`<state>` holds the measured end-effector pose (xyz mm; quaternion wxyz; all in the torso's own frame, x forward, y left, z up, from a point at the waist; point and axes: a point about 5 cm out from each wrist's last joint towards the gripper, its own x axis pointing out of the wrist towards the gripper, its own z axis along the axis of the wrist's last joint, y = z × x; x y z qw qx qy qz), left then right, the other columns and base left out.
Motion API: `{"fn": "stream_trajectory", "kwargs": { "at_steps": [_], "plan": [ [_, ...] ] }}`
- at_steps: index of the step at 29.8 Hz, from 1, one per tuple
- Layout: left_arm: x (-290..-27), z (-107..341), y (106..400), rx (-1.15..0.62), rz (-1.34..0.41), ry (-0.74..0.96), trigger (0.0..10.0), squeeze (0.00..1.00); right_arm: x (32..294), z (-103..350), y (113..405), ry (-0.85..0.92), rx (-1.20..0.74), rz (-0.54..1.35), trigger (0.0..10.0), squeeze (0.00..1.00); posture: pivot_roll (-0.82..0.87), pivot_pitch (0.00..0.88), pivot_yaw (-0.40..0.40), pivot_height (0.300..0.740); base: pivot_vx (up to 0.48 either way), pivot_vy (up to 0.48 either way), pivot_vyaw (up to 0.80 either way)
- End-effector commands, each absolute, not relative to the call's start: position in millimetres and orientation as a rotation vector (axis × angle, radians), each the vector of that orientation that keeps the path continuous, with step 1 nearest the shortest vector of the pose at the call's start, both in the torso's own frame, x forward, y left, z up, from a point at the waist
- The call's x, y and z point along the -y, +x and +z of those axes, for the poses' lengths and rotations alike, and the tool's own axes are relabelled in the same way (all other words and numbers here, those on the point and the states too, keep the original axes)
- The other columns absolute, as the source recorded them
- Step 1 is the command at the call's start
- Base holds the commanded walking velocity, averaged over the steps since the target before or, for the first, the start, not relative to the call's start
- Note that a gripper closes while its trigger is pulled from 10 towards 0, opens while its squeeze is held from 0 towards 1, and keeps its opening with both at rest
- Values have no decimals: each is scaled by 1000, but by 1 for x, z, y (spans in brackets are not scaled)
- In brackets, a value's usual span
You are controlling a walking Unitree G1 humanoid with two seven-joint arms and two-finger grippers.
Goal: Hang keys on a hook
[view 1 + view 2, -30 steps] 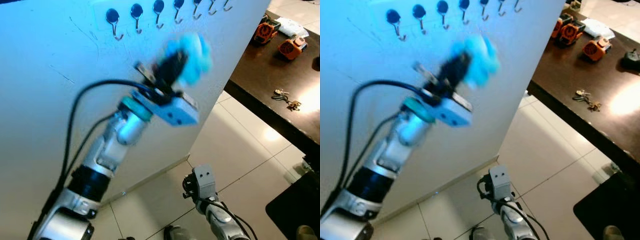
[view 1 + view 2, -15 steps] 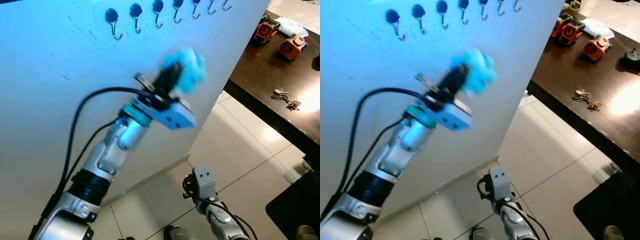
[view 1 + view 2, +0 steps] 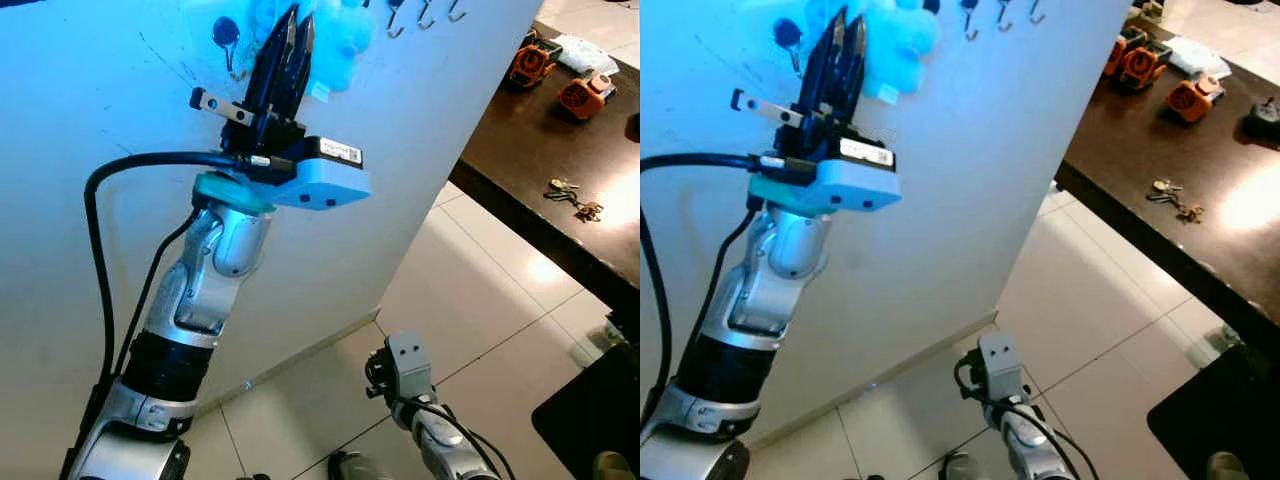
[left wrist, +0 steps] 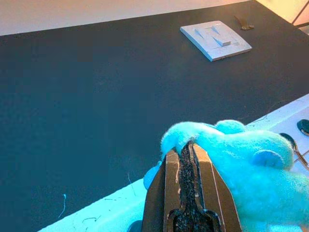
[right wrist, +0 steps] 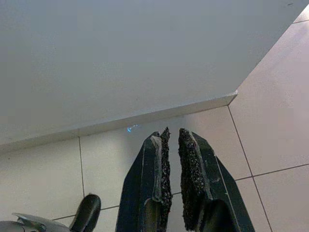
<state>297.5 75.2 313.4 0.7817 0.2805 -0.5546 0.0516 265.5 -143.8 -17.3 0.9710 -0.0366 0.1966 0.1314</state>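
Blue plush keyring (image 3: pixel 335 35) in left gripper (image 3: pixel 298 22), hooks (image 3: pixel 228 45) behind

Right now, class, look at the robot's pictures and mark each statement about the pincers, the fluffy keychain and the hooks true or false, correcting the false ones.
1. The left pincer is raised to the row of hooks on the white board. True.
2. It grips a red fluffy keychain. False: the fluffy keychain is light blue.
3. The right pincer hangs low over the tiled floor. True.
4. The right pincer holds a bunch of keys. False: it holds nothing; a bunch of keys lies on the dark table.
5. Orange items sit on that table. True.
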Motion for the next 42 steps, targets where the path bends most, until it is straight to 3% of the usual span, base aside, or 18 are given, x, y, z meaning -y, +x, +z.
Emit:
{"fn": "stream_trajectory", "kwargs": {
  "at_steps": [1, 5, 15, 25, 28, 29, 30, 36, 37, 42],
  "plan": [
    [-69, 314, 301, 1197, 79, 611, 10000, 0, 144, -24, 259, -70, -430, 263, 10000, 0, -169, 126, 19, 740, 0, 0, 0],
    [-46, 298, 313, 1109, -120, 643, 10000, 0, 144, -24, 259, -69, -430, 263, 10000, 0, -176, 129, 23, 740, 0, 0, 0],
    [-17, 273, 315, 921, -476, 602, 10000, 0, 143, -26, 256, -67, -433, 260, 10000, 0, -177, 138, 22, 740, 0, 0, 0],
    [-14, 263, 313, 892, -542, 631, 10000, 0, 142, -27, 255, -65, -436, 263, 10000, 0, -172, 142, 23, 740, 0, 0, 0],
    [-26, 247, 326, 762, -456, 646, 10000, 0, 142, -27, 255, -66, -437, 266, 10000, 0, -168, 145, 18, 740, 0, 0, 0],
    [-34, 243, 332, 710, -394, 629, 10000, 224, 142, -27, 255, -67, -437, 268, 10000, 0, -168, 147, 16, 740, 0, 0, 0],
    [-41, 242, 337, 684, -342, 608, 10000, 1000, 141, -27, 255, -68, -437, 269, 10000, 0, -168, 147, 16, 740, 0, 0, 0],
    [-56, 247, 339, 677, -262, 560, 10000, 1000, 141, -27, 254, -69, -438, 272, 10000, 0, -165, 148, 15, 740, 0, 0, 0],
    [-61, 246, 336, 678, -262, 527, 10000, 0, 141, -27, 254, -69, -438, 272, 10000, 0, -165, 149, 18, 740, 0, 0, 0],
    [-70, 237, 328, 665, -299, 471, 10000, 0, 141, -28, 253, -68, -441, 270, 10000, 0, -164, 149, 20, 740, 0, 0, 0]
  ]
}}
